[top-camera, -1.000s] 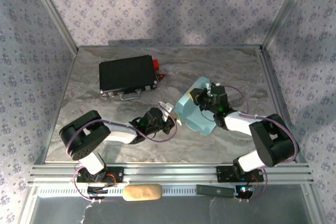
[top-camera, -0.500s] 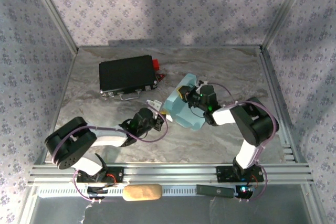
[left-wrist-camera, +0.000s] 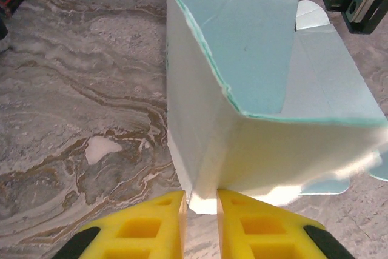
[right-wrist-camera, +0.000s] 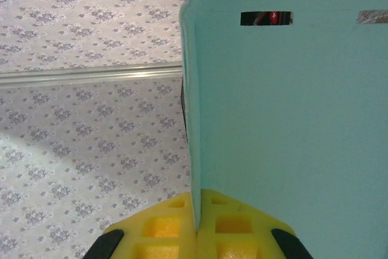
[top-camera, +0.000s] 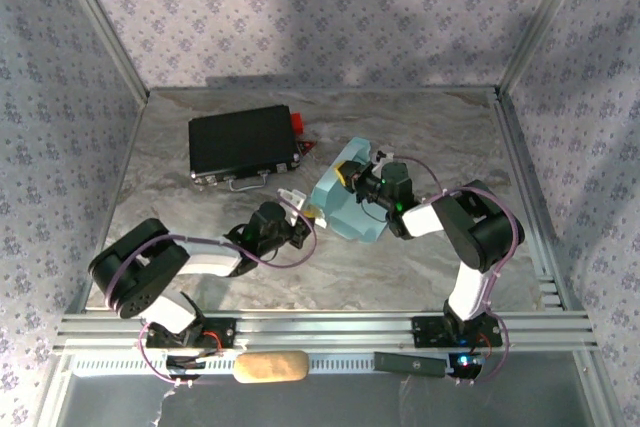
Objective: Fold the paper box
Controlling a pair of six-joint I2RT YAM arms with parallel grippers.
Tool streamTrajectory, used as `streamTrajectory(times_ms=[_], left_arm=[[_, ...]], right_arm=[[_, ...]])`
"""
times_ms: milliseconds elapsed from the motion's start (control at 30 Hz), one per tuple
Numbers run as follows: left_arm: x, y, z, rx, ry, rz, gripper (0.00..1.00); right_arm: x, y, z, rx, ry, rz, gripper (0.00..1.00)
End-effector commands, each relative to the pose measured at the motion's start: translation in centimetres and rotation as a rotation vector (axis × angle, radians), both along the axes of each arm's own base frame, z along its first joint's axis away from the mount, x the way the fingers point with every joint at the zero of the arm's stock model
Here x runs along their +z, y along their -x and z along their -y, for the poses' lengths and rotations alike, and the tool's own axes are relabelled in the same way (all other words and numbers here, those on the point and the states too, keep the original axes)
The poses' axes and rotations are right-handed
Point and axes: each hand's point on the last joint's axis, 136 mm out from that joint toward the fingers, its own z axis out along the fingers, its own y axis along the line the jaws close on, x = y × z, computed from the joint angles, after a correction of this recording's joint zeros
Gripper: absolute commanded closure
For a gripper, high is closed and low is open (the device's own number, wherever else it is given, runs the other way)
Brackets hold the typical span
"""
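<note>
**Half-Folded Box Sitting Between Both Arms**

The pale light-blue thin-card paper box (top-camera: 338, 215) (left-wrist-camera: 242, 59) (right-wrist-camera: 291, 119) is standing partly folded in the middle of the grey marbled tabletop (top-camera: 450, 137). The right arm's yellow fingers (right-wrist-camera: 160, 227) are clamping one upright panel. The left arm's fingers (left-wrist-camera: 151, 225) are sitting slightly apart, the box's bottom corner in the gap; I cannot tell whether they are pinching it. A black rectangular case with a red end (top-camera: 243, 142) is lying beyond, far left.
</note>
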Motion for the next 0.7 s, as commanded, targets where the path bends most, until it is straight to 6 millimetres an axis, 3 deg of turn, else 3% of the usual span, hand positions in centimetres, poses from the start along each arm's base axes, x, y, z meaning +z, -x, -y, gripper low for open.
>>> streamTrajectory(times_ms=[0, 433, 667], left_arm=[[2.2, -0.8, 1.4, -0.032, 0.072, 0.068, 0.77], [2.1, -2.4, 2.5, 0.010, 0.127, 0.077, 0.71], [2.3, -3.2, 2.6, 0.055, 0.149, 0.099, 0.62]], right_arm=[[0.4, 0.3, -0.1, 0.023, -0.026, 0.006, 1.00], [0.6, 0.2, -0.1, 0.016, -0.037, -0.002, 1.00], [0.5, 0.1, 0.0, 0.005, -0.039, -0.013, 1.00]])
